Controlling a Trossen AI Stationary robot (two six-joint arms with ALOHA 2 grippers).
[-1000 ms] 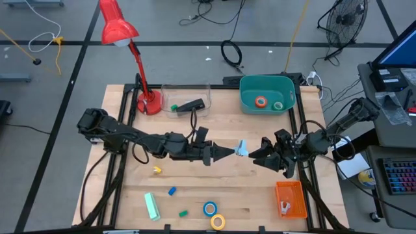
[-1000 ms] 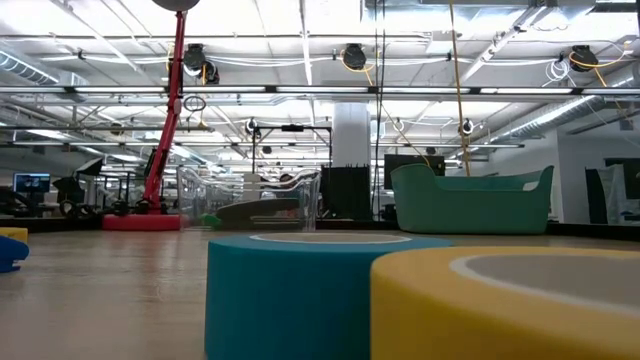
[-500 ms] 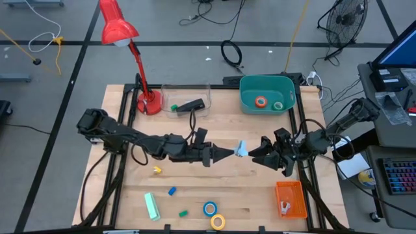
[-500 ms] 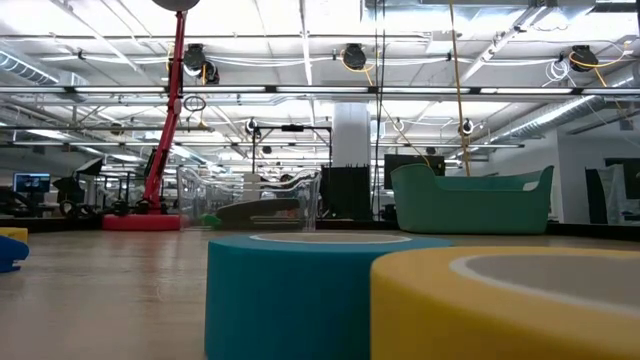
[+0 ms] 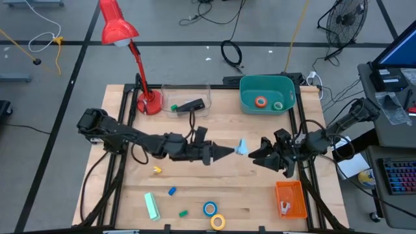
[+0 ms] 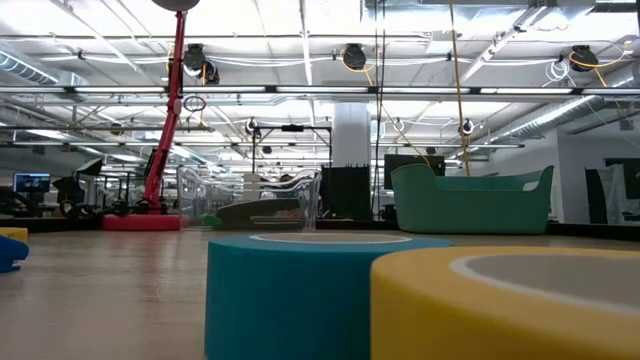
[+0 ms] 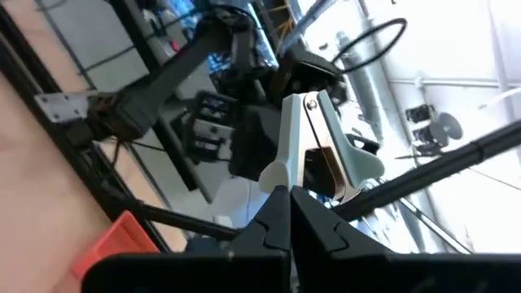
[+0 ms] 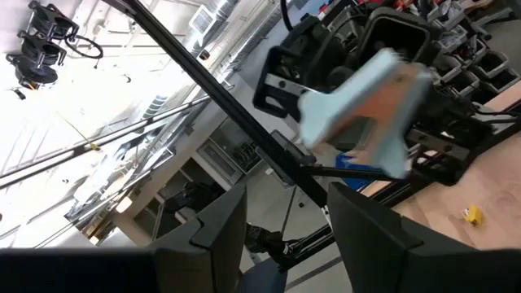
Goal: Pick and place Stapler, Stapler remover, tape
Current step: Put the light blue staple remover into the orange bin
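Observation:
A pale blue stapler remover hangs above the table's middle, and my left gripper is shut on it. Facing it from the right, my right gripper stands open; in the right wrist view the remover lies beyond its spread fingers, apart from them. The black stapler lies in a clear box at the far side. A blue tape roll and a yellow one lie flat at the near edge. An orange roll and a green roll lie in the teal bin. My left gripper pinches one end of the stapler remover between its two fingertips. The fingers come level from the table's left. The remover is lifted clear of the table and sticks out past the fingertips toward the right gripper.
A red desk lamp stands at the far left beside the clear box. An orange tray sits at the near right corner. A green block and small blue, green and yellow bits lie at the near left.

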